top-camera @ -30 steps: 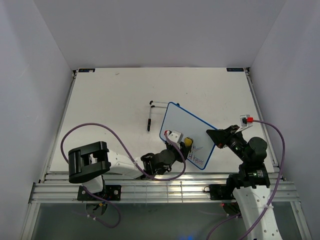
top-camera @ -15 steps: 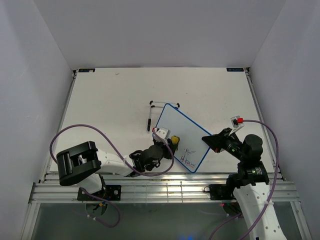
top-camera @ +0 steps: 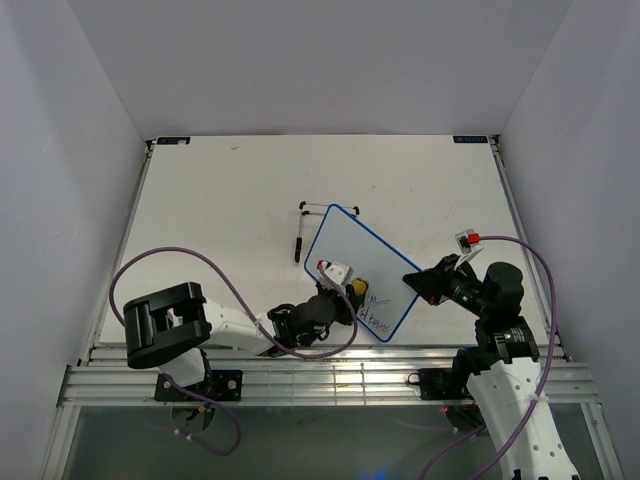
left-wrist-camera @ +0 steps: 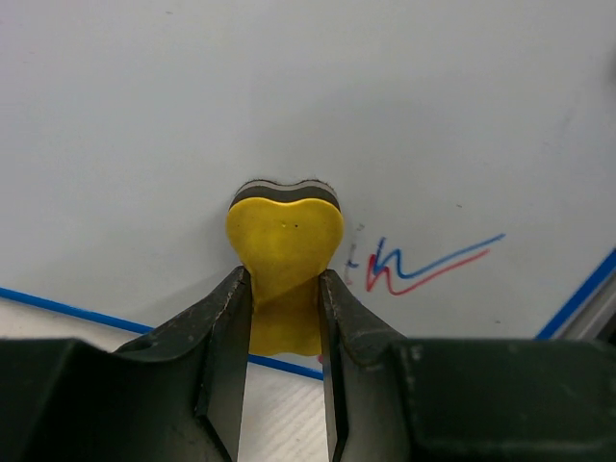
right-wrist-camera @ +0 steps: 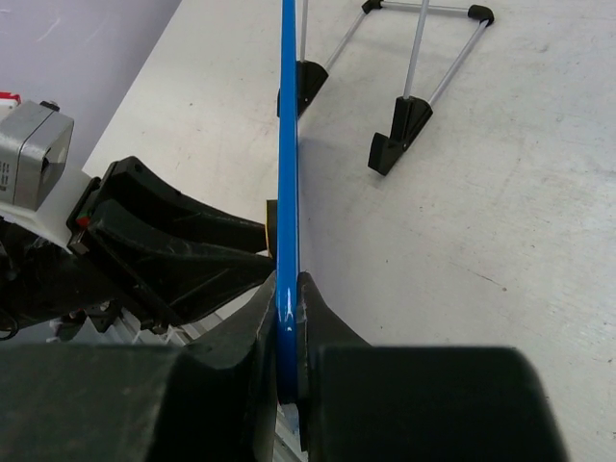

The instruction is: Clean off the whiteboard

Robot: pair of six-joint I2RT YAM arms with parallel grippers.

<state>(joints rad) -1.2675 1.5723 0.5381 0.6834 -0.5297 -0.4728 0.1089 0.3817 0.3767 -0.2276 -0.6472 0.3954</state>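
whiteboard stands askew near table centre. right gripper clenched on blue frame, board's 3 o'clock edge — steadies it against wiping. left gripper grasps yellow eraser, pad pressed to surface — scribble just beside, at eraser's 3 o'clock in wrist view.

The top camera is looking down from above and behind the arms, taking in the whole white rectangular desk from far off, with both arm bases lying at its lower edge. The left wrist camera is sitting just behind the black two-fingered left hand. It is facing, very close, the white face of the small blue-framed whiteboard and the yellow heart-shaped eraser. The right wrist camera is sitting behind the black right hand, sighting along the whiteboard's blue edge across the desk towards the thin black-tipped wire stand feet. All three views are sharing the whiteboard, and the right wrist view is also catching the left hand beyond that edge.
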